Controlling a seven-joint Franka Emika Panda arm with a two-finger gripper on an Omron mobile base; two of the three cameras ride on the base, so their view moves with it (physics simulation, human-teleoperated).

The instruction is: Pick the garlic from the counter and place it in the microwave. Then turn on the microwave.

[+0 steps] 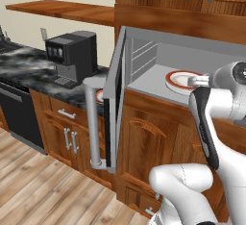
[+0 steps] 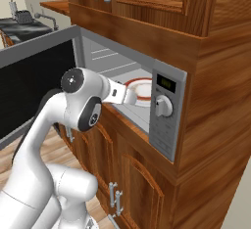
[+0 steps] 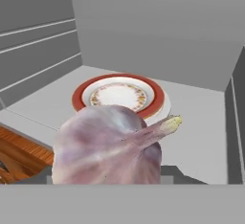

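The garlic (image 3: 105,146), a whitish-pink bulb with its stem tip pointing right, sits between the fingers of my gripper (image 3: 110,176), which is shut on it. The microwave (image 1: 144,58) stands with its door (image 1: 114,99) swung wide open to the left. My gripper (image 1: 195,81) is at the mouth of the cavity, just in front of a red-rimmed plate (image 3: 119,96) on the microwave floor. From the right, the gripper (image 2: 130,95) sits at the front sill, left of the control panel with its round knob (image 2: 163,106). The dark marble counter (image 1: 29,70) runs off to the left.
The door's long bar handle (image 1: 92,123) juts toward the room. A black-and-grey coffee machine (image 1: 72,56) stands on the counter, with another plate (image 1: 99,95) partly hidden behind the door. Wooden cabinets sit above and below, and a wooden shelf (image 1: 62,11) is at the upper left.
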